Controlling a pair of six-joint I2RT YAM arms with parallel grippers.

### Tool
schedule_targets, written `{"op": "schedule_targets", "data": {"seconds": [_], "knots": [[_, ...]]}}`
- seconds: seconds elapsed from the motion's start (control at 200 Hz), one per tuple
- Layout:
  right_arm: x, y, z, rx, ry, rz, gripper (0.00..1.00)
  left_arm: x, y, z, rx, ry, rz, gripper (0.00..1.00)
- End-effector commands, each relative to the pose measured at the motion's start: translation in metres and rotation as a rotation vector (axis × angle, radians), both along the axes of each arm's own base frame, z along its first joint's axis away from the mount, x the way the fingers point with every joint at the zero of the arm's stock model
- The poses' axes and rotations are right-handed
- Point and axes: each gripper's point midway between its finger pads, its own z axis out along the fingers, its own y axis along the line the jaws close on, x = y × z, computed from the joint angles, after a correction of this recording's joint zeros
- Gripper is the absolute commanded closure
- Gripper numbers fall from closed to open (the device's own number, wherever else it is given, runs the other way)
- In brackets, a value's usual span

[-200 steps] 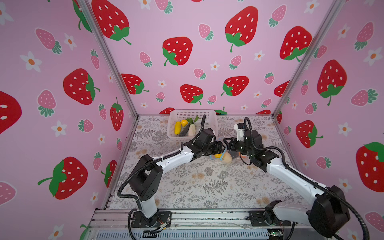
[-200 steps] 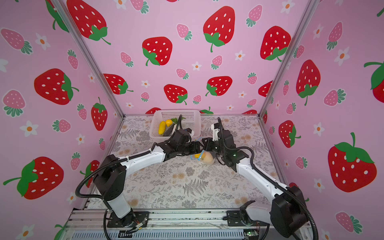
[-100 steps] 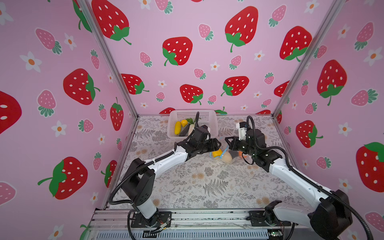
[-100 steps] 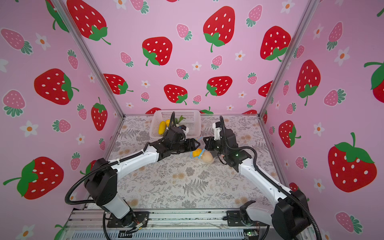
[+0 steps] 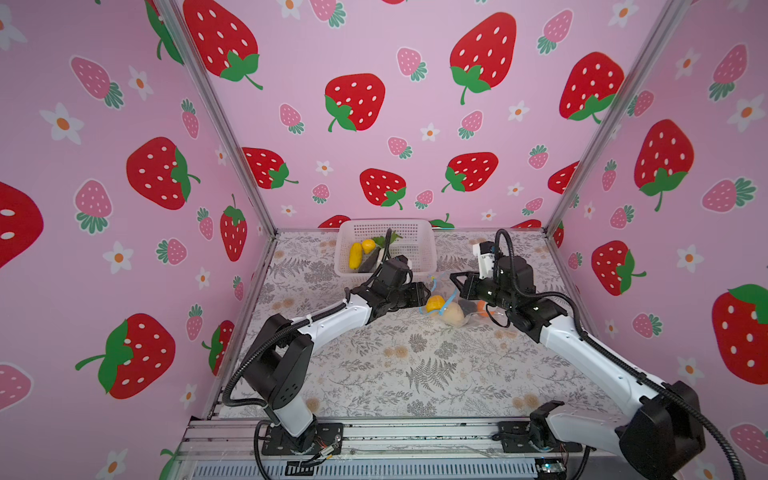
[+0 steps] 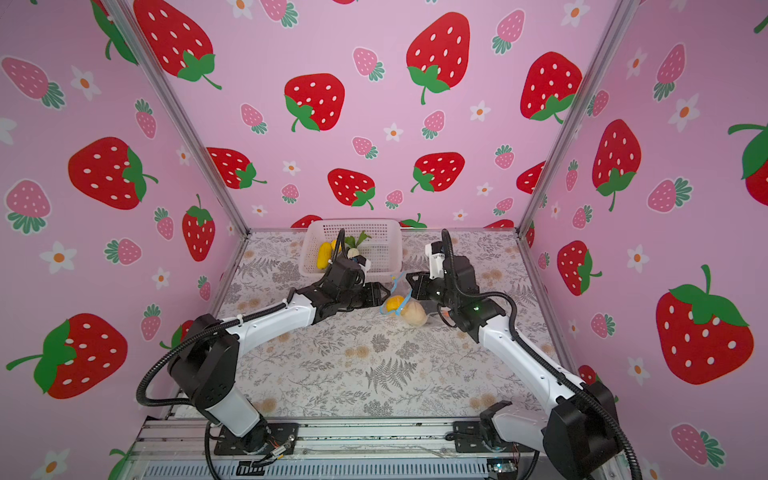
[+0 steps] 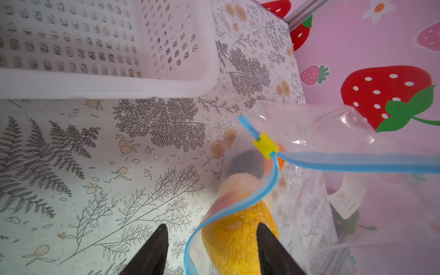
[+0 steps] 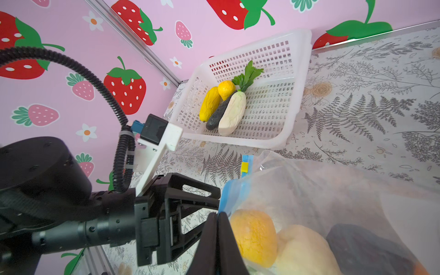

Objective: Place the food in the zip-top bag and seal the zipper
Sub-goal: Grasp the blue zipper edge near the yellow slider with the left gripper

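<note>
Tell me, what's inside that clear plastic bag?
Through the clear bag show a yellow-orange fruit at its mouth, a beige ball, a dark piece and something orange. Its far end hides under the right gripper.

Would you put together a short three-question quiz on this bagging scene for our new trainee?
1. True or false: the right end effector is shut on the blue zipper edge of the clear bag.
2. How many food pieces lie in the white basket? A) two B) four C) six
3. Name the item lying between the open fingers of the left end effector.
Key: 1 true; 2 B; 3 the orange fruit.
</note>
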Motion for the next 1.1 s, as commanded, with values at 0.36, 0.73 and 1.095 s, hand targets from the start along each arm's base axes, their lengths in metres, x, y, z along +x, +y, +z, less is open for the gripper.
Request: {"op": "schedule_targets", "data": {"seconds": [0.36,0.73,1.095], "knots": [[-0.005,-0.001,0.035,0.057,-0.080,0.033,0.93,0.023,-0.028,0.023,-0.018,-0.078,-0.062,0.56],[-0.003,-0.013,0.041,0.044,-0.099,0.012,0.92,0.022,-0.038,0.039,-0.055,-0.082,-0.081,0.88],[0.000,-0.038,0.046,0.020,-0.123,-0.034,0.91,0.011,-0.044,0.064,-0.057,-0.088,-0.107,1.00]]}}
